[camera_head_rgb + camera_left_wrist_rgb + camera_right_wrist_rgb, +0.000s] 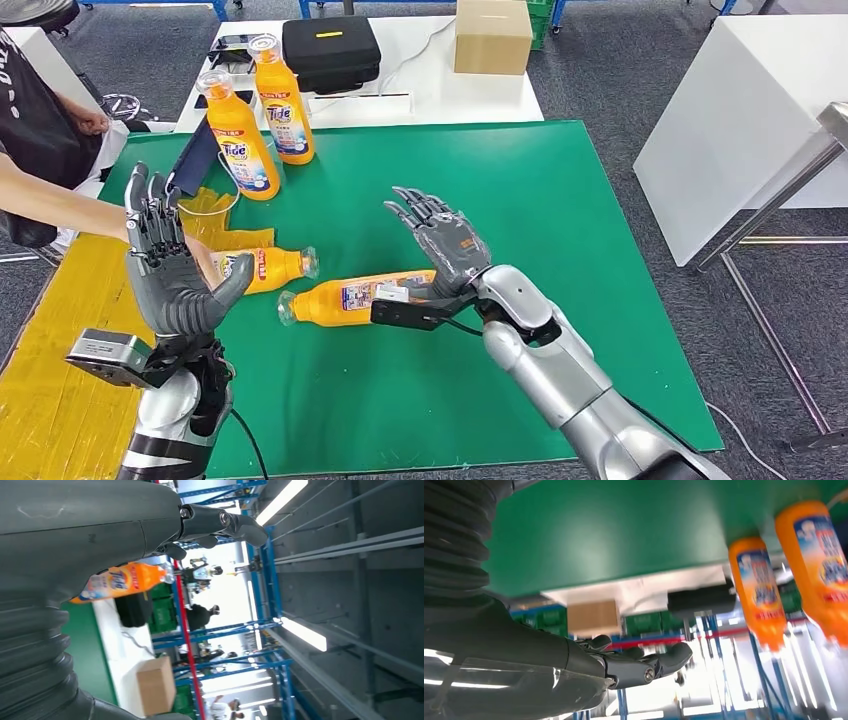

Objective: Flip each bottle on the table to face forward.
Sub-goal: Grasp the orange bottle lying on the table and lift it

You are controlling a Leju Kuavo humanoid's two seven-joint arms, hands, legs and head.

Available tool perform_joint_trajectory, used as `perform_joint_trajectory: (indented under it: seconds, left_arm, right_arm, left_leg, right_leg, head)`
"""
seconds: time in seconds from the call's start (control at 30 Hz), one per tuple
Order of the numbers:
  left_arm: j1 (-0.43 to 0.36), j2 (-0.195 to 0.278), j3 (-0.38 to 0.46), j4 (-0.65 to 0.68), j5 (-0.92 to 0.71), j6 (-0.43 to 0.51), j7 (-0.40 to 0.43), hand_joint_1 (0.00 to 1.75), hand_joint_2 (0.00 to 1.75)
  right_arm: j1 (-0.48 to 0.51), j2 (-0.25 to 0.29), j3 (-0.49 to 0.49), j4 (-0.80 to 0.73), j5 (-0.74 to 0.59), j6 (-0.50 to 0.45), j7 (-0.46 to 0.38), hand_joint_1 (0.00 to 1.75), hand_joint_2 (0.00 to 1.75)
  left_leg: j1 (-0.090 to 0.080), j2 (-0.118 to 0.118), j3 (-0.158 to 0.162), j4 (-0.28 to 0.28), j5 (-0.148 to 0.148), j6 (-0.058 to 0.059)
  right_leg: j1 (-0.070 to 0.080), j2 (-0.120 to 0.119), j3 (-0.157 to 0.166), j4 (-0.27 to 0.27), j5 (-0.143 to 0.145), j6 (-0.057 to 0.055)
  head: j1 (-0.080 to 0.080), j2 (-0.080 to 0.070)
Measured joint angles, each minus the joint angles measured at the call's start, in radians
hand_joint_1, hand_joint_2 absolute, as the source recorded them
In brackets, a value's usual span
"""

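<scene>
Two bottles lie on their sides on the green bench between the robot's raised hands, both empty with fingers apart.

In the head view, the left hand [172,262] stands palm-up at lower left, fingers spread, holding nothing; the left lying bottle [262,268] rests just beside its thumb, partly hidden behind it. The right hand [440,238] hovers at centre, fingers apart and empty; the right lying bottle [355,298] lies on the green bench [560,210] just below and left of it, its base end under the wrist. Two upright bottles [240,140] stand at upper left, well apart from both hands. A person's arm [50,200] reaches in from the left edge.
</scene>
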Motion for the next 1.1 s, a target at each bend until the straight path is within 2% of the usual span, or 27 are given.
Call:
perform_joint_trajectory:
  seconds: [0.13,0.47,0.83,1.1]
  left_arm:
    - [0.000,-0.007,-0.020,-0.017,0.006,-0.001,-0.003,0.00,1.75]
    - [-0.016,-0.010,-0.032,-0.019,0.044,-0.016,0.002,0.00,1.75]
    - [-0.036,-0.014,-0.040,0.005,0.059,-0.016,0.002,0.00,1.75]
    - [-0.061,-0.016,-0.060,0.027,0.074,-0.016,0.001,0.00,1.75]
  right_arm:
    - [-0.033,0.018,0.019,0.100,-0.019,0.001,-0.008,0.00,1.75]
    - [-0.061,0.058,0.042,0.231,-0.070,0.006,-0.033,0.00,1.75]
    - [-0.068,0.099,0.053,0.332,-0.204,0.070,-0.092,0.00,1.75]
    - [-0.093,0.118,0.052,0.445,-0.264,0.100,-0.082,0.00,1.75]
  left_leg:
    - [0.000,0.000,-0.001,0.000,0.000,0.000]
    - [0.000,0.000,-0.001,0.000,0.000,0.000]
    - [0.000,0.000,-0.001,0.000,0.000,0.000]
    - [0.000,0.000,-0.001,0.000,0.000,0.000]
  right_leg:
    - [0.000,0.000,-0.001,0.000,0.000,0.000]
    - [0.000,0.000,-0.001,0.000,0.000,0.000]
    - [0.000,0.000,-0.002,0.000,0.000,0.000]
    - [0.000,0.000,-0.002,0.000,0.000,0.000]
  head:
    - [0.000,0.000]
    - [0.000,0.000]
    - [0.000,0.000]
    - [0.000,0.000]
